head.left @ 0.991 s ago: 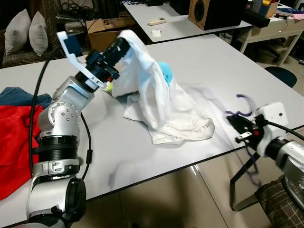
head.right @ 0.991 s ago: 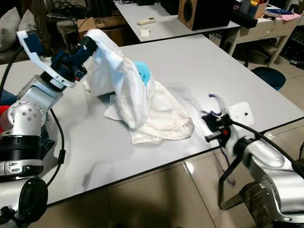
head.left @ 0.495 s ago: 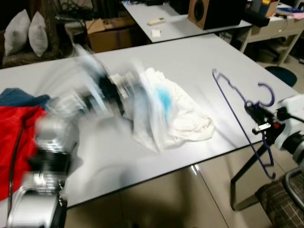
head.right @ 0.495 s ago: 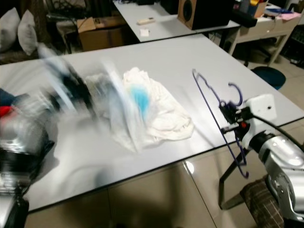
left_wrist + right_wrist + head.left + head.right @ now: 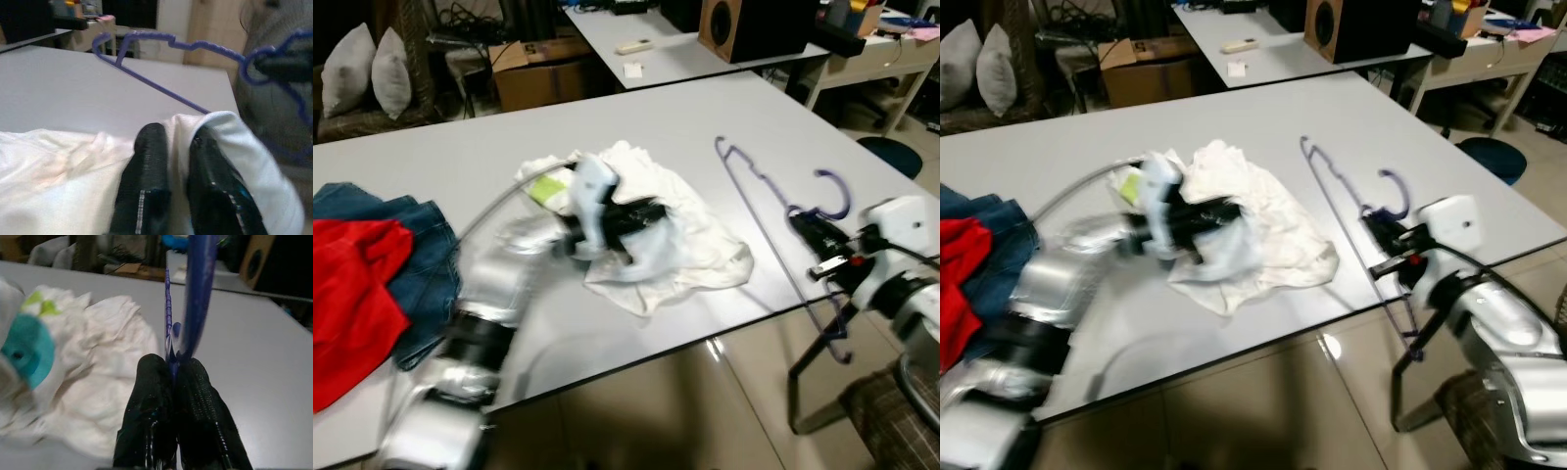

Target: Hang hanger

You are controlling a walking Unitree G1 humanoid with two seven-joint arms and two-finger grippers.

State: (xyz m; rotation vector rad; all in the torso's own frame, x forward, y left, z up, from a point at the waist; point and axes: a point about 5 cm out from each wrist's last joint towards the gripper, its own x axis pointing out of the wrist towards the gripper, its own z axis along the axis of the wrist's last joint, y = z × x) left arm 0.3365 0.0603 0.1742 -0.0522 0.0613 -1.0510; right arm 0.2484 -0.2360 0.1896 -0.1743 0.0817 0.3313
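A crumpled white garment (image 5: 656, 230) lies in a heap near the middle of a white table (image 5: 440, 176), where the left gripper (image 5: 178, 181), blurred in the head views, has its two black fingers (image 5: 146, 186) pinched narrowly on a fold of the cloth. At the table's right edge the right gripper (image 5: 171, 382) holds a purple hanger (image 5: 766, 191) up off the surface, its fingers (image 5: 149, 406) clamped tight on the thin wire just below the hook. The hanger's long straight bar slants up and back over the table toward the garment, while its lower end drops past the table edge. A red cloth (image 5: 352, 284) lies on blue jeans (image 5: 416, 255) at the table's left side. Behind stand a second table with a wooden speaker (image 5: 729, 24) and a cardboard box (image 5: 538, 73).
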